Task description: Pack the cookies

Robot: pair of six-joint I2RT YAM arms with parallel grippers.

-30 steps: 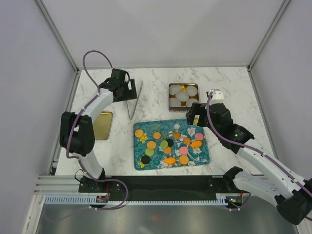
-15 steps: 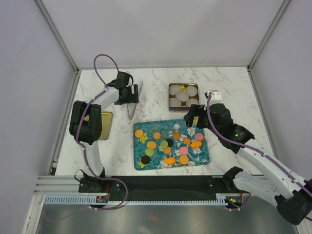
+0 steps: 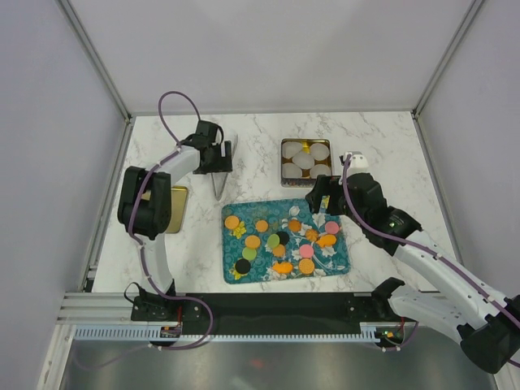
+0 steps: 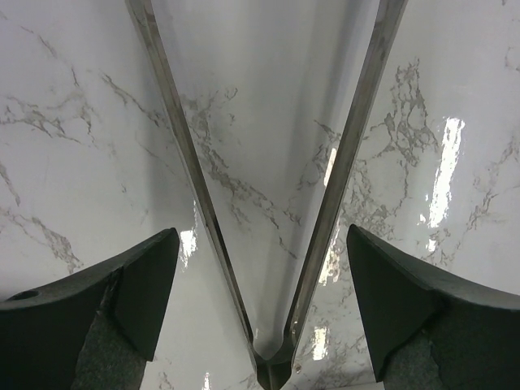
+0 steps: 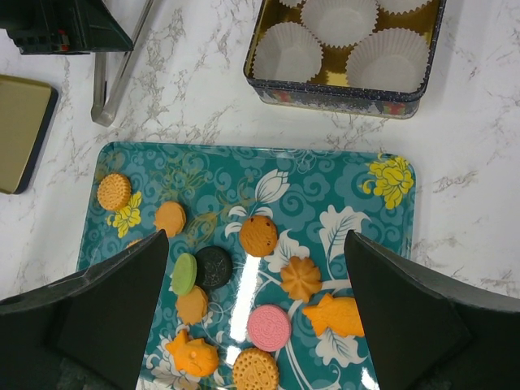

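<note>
Risk: tongs (image 4: 183, 162) may be skidded across glossy surface (image 5: 203, 97), or caught by one arm only, if left gripper (image 4: 260, 276) is closed off-centre. Hinge end lies nearest gripper, arms splayed away.
Left gripper spread wide, tongs lying between fingers, no contact seen.
Right gripper (image 5: 256, 244) spread wide, nothing held, poised above tray (image 5: 341, 175). Tin (image 5: 341, 91) wall may be struck if advanced low.
Cookies (image 5: 213, 265) scattered on tray, below and between right gripper's fingers, untouched; well apart from left gripper.
Paper cups (image 5: 284, 50) in tin seen empty, beyond tray.
</note>
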